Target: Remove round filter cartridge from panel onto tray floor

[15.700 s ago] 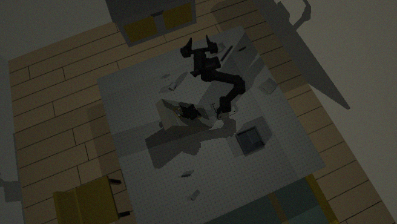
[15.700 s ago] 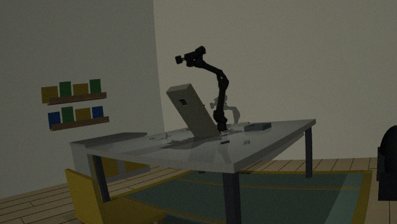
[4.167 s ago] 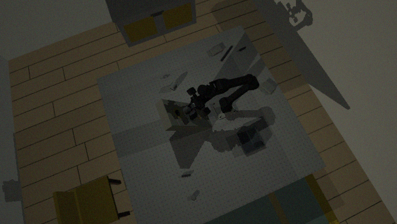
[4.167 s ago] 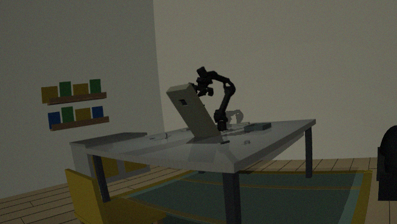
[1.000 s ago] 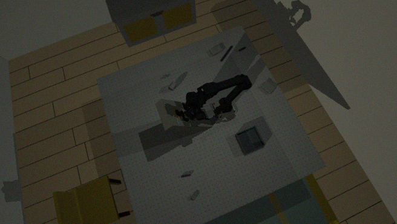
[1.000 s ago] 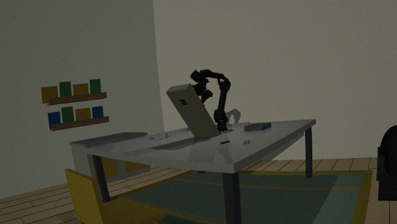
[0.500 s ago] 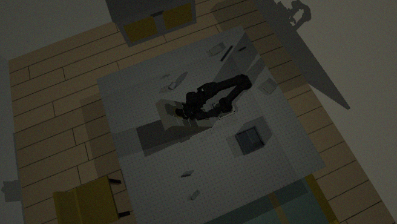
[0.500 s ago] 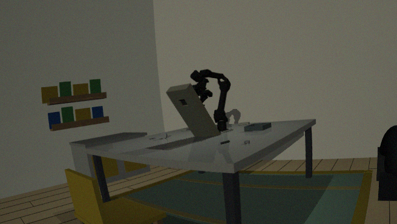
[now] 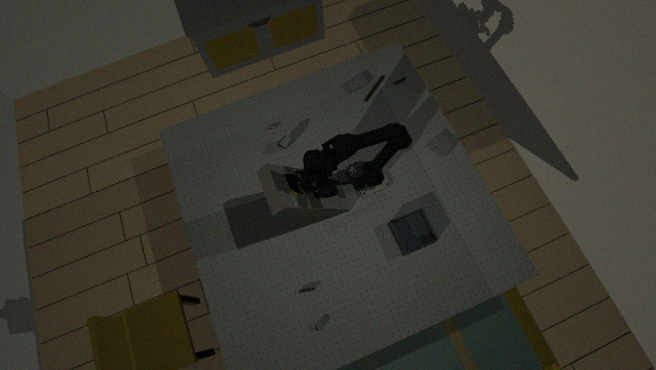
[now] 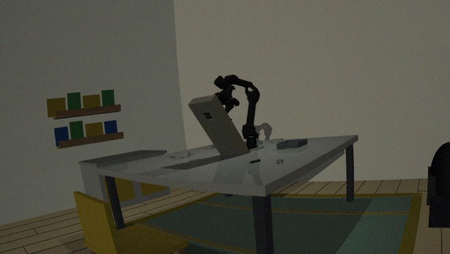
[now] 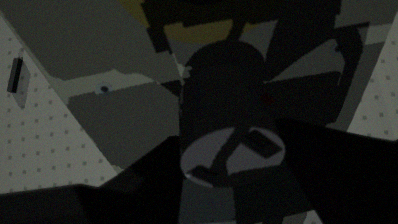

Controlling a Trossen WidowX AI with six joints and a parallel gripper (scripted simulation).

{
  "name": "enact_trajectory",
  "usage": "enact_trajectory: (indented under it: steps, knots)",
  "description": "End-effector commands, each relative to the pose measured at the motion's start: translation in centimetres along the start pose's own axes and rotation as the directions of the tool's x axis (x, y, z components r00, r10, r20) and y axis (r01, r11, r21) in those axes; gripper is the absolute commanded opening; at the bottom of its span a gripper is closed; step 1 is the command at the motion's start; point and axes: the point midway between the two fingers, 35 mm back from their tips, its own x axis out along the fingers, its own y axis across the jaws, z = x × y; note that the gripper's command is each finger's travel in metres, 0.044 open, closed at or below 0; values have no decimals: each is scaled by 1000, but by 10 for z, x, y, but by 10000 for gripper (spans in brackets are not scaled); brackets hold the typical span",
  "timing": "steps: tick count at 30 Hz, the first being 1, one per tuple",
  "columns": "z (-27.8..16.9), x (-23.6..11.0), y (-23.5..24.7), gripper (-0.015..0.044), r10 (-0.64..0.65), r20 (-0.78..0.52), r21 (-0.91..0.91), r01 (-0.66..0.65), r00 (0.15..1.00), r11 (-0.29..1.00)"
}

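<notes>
We see our tool (image 11: 232, 150) half closed, gripping the filter cartridge (image 11: 222, 90) by its sides, at the tilted service panel (image 10: 219, 127).

No lettering, number, brand mark or sign can be read in any of the three views. The dim light leaves every surface plain: the tilted service panel (image 10: 219, 128), the bench (image 10: 291, 161), the tray (image 9: 412, 231) and the coloured boxes on the wall shelves (image 10: 87, 110) show no legible marks. The filter cartridge (image 11: 232, 155) face carries only its two slots, with no writing.
</notes>
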Motion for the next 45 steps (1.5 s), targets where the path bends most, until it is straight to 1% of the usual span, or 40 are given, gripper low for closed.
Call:
enact_trajectory:
  steps: [1, 19, 45]
  knots:
    - [4, -13, 0, 0, 1, 6, 0, -1, 1000, 1000]
    - [7, -79, 0, 0, 0, 7, 0, 0, 1000, 1000]
    - [10, -70, 69, 0, 6, -7, 5, -6, 1000, 1000]
